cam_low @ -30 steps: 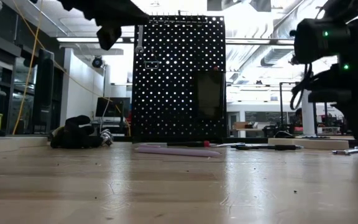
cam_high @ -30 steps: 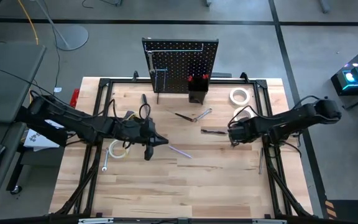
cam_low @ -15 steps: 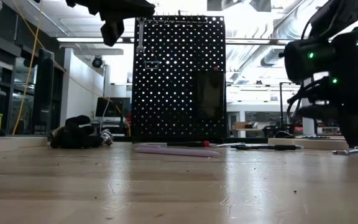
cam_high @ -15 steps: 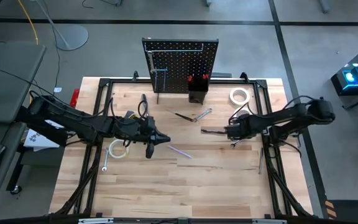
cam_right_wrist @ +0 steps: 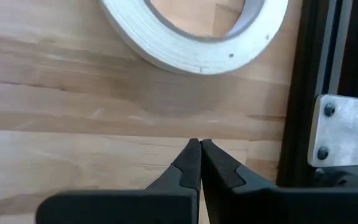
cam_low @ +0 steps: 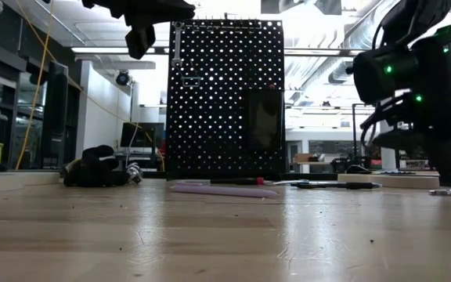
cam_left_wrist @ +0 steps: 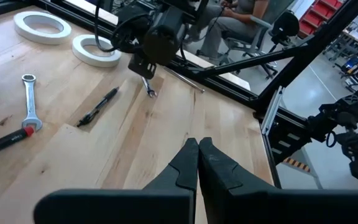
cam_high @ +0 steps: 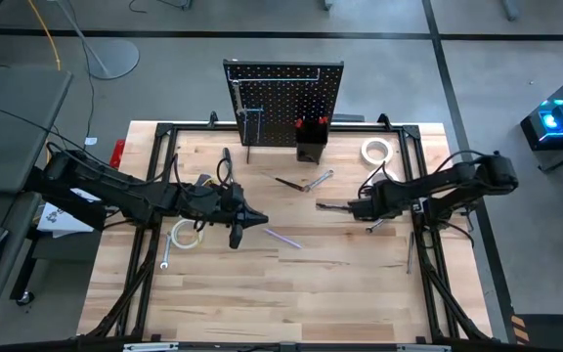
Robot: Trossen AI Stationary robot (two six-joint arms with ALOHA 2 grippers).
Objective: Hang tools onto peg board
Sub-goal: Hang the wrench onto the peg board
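Observation:
The black peg board point(cam_high: 283, 103) stands upright at the table's far edge, with a small black bin point(cam_high: 309, 150) at its foot. Tools lie flat on the wood: a white tape roll point(cam_high: 377, 150), another tape roll point(cam_high: 186, 235), a wrench point(cam_high: 321, 180) and a dark-handled tool point(cam_high: 332, 205). My left gripper point(cam_high: 262, 221) hangs shut, high over the table's left middle point(cam_left_wrist: 197, 144). My right gripper point(cam_high: 363, 209) is shut and points steeply down, low over the wood. A white tape roll point(cam_right_wrist: 197, 37) lies just beyond its fingertips point(cam_right_wrist: 197, 146).
A slim purple piece point(cam_high: 283, 238) lies near the table's middle and a small wrench point(cam_high: 165, 256) near the left rail. The black frame rail point(cam_right_wrist: 328, 81) runs close beside my right gripper. A person sits beyond the table in the left wrist view point(cam_left_wrist: 229, 25).
My right arm has drawn in toward the table's middle, and its gripper has tipped more steeply downward while staying shut. My left gripper has barely moved.

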